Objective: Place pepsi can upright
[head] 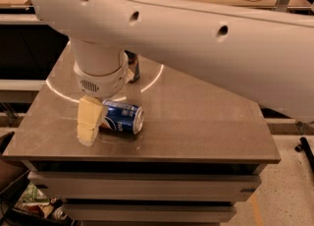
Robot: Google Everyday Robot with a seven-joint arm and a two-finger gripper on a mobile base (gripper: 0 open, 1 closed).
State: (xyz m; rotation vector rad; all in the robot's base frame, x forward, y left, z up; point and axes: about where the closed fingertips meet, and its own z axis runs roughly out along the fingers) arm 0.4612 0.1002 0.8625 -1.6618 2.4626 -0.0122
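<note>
the blue aluminium pepsi can (123, 117) lies on its side at the grey tabletop's (206, 122) front left. the cream pincer (91, 124) sits at its left end; its grip i cannot tell. seat it squarely across the body before tilting.

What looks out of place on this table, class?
The pepsi can lies on its side on the table, silver end facing right, instead of standing. The gripper is at its left end. No spill shows.
</note>
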